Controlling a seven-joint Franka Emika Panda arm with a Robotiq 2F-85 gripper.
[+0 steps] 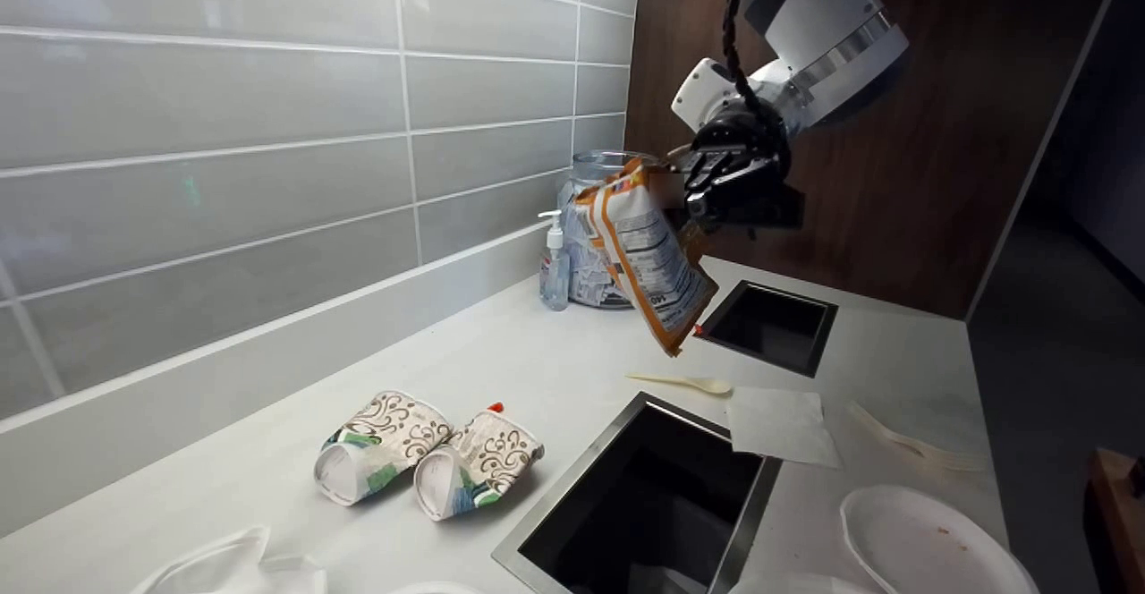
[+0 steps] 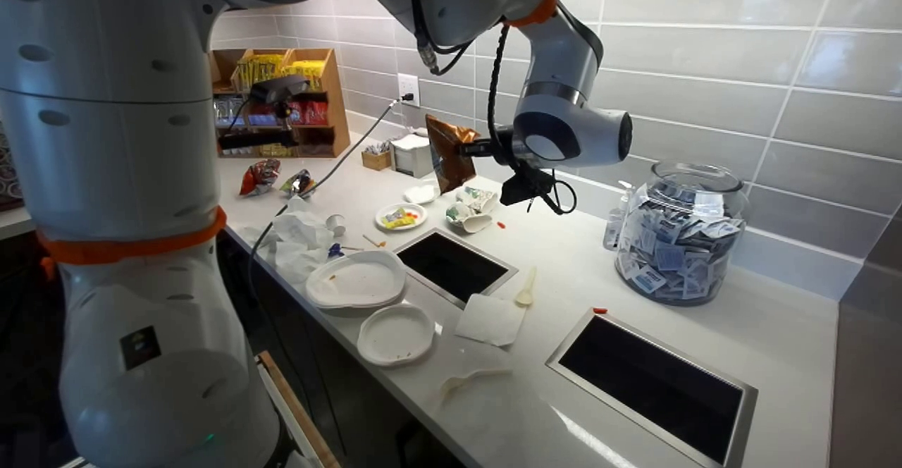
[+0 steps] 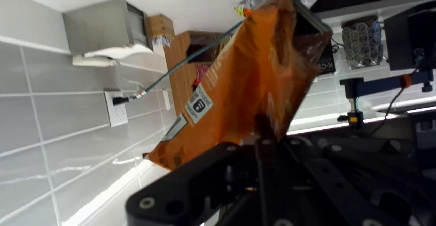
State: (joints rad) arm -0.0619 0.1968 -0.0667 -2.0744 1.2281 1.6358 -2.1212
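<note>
Claw [image 2: 465, 149] pinches an orange bag [image 1: 657, 258] in mid-air

Its fingers are drawn together on the bag's side, with crumpled film between them and no wider gap visible. The bag hangs tilted, seemingly well off the white counter [image 1: 465, 361]; whether anything is inside cannot be told. In an exterior view it partly hides the glass jar [image 1: 586, 263], with the pump bottle [image 1: 555, 272] just beside that jar. Two crushed paper cups [image 1: 385, 446] lie on the counter, apart from the bag.

My reading is that the holding-aloft step is in hand: the pick-up looks done, the release not yet. What the next move calls for, I judge, is a steady pinch, since the film could slip, and a path that keeps the dangling lower corner off the jar and bottle. The fingers should part while the bag is still above the counter.
</note>
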